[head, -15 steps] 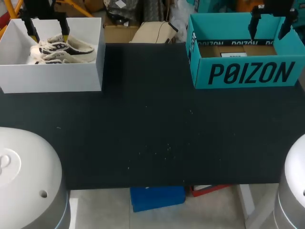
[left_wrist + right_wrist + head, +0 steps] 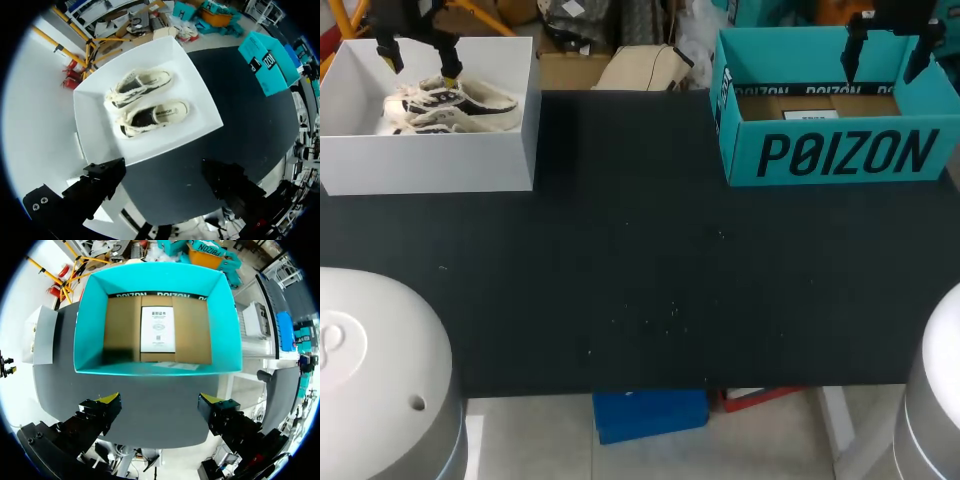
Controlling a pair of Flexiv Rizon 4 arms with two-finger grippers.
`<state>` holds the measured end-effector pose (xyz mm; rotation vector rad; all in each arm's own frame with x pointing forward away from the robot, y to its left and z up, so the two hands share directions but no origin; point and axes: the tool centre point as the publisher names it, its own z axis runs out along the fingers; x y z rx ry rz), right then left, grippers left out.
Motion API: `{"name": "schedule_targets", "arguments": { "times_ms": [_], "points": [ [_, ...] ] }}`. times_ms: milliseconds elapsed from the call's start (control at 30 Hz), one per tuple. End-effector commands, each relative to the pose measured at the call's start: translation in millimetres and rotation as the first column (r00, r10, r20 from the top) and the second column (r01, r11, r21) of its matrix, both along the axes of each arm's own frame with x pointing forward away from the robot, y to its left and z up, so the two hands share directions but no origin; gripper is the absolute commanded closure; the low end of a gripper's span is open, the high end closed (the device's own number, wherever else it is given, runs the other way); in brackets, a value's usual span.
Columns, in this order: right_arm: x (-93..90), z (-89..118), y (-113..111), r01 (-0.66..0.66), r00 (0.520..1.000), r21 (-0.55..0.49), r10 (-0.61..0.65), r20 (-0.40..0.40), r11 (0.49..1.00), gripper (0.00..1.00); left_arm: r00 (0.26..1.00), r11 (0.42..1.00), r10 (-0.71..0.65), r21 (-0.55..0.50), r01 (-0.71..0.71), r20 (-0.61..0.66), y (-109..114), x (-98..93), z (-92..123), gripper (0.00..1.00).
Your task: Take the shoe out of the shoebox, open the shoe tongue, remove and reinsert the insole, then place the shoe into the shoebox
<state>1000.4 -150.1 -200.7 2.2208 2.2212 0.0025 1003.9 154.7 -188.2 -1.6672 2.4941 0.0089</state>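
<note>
Over on the left side, the left gripper (image 2: 418, 66) hangs above an open white box (image 2: 430, 165). Its two fingers are spread wide apart and have hold of nothing. Below and ahead of it, two cream shoes (image 2: 155, 116) with dark linings lie side by side on the floor of that box, toes pointing the same way. From the wrist view both look clear of the fingertips; from the head view one yellow tip sits close over the farther shoe, and I can't say whether it touches.

Between the two grippers stretches the black table (image 2: 640, 280).

Off to the right, the right gripper (image 2: 160, 400) hovers over a teal shoebox (image 2: 840, 155). Its fingers too stand wide open, gripping nothing, the yellow tips above the box's near wall. Ahead of this gripper and beneath it, the box's brown cardboard floor (image 2: 120, 325) carries a white paper sheet (image 2: 157, 329) lying flat in the middle.
</note>
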Motion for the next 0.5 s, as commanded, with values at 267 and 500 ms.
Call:
{"name": "schedule_targets", "arguments": {
  "times_ms": [267,500],
  "points": [
    [-0.1,0.5,0.1,0.000,1.000,-0.001,0.000,-0.001,1.000,0.00,0.351,0.394,-0.908,0.181,0.901,0.229,-12.2,-10.8,6.8,0.00],
    [-0.1,0.5,0.1,0.000,1.000,-0.001,0.000,-0.001,1.000,0.00,0.351,0.394,-0.908,0.181,0.901,0.229,-12.2,-10.8,6.8,0.00]
  ]
}}
